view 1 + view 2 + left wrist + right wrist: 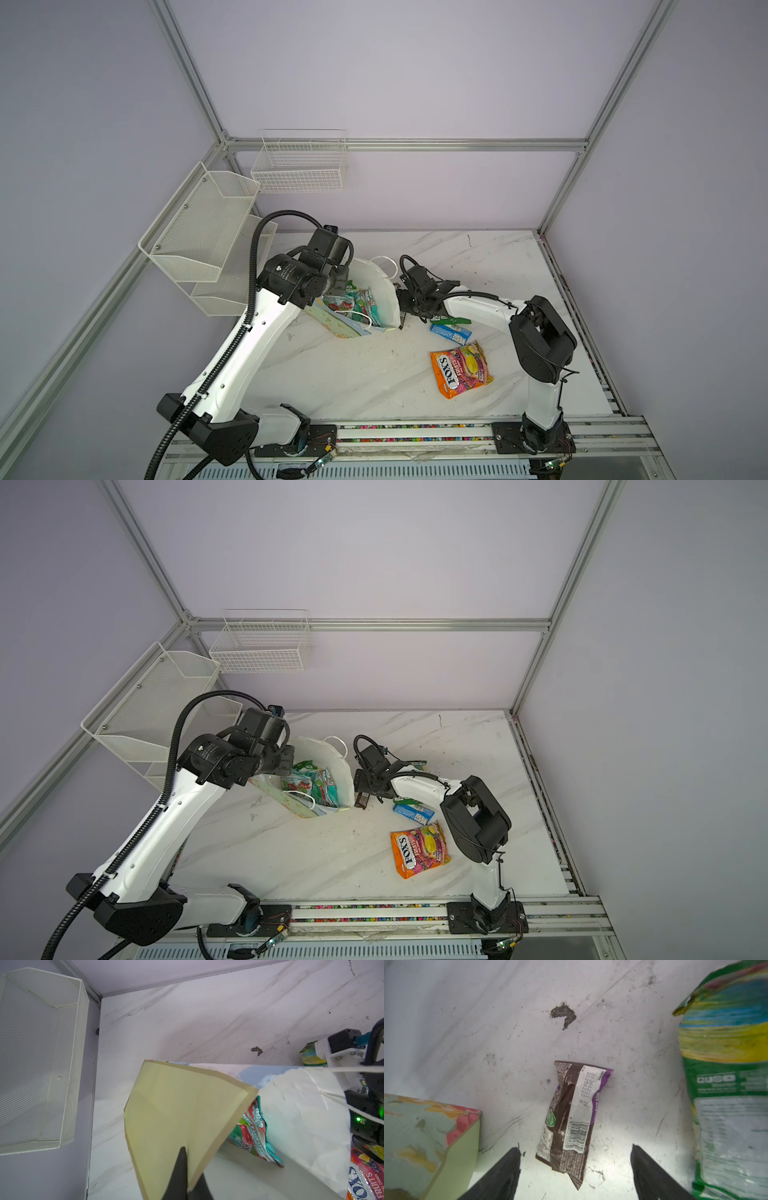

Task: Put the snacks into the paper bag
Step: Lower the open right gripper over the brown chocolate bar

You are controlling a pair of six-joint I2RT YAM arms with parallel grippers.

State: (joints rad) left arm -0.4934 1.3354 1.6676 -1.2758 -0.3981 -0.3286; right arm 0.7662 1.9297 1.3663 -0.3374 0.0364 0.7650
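Right wrist view: the right hand (575, 1149) is shown wide open with nothing held. Its 2 fingers (500, 1174) stand either side of the wrapper (569, 1118), which lies flat on the surface (488, 1032). The wrapper's long axis runs away from the hand, nearly in line with the fingers and slightly tilted, so a closing would be made across its narrow width. A green packet (726, 1084) lies beyond 1 finger and the bag (425, 1136) beyond the other; neither is touched by the wrapper.

In a top view the wrapper (362, 800) is seen at centre frame, just right of the bag's lower right corner, under the right hand and well apart from the left hand (190, 1184). The left hand is closed on the bag's edge, and teal packets (353, 303) are already inside. A blue packet (451, 331) and an orange packet (461, 370) lie lower right of centre. A straight descent by the right hand is judged to be called for.
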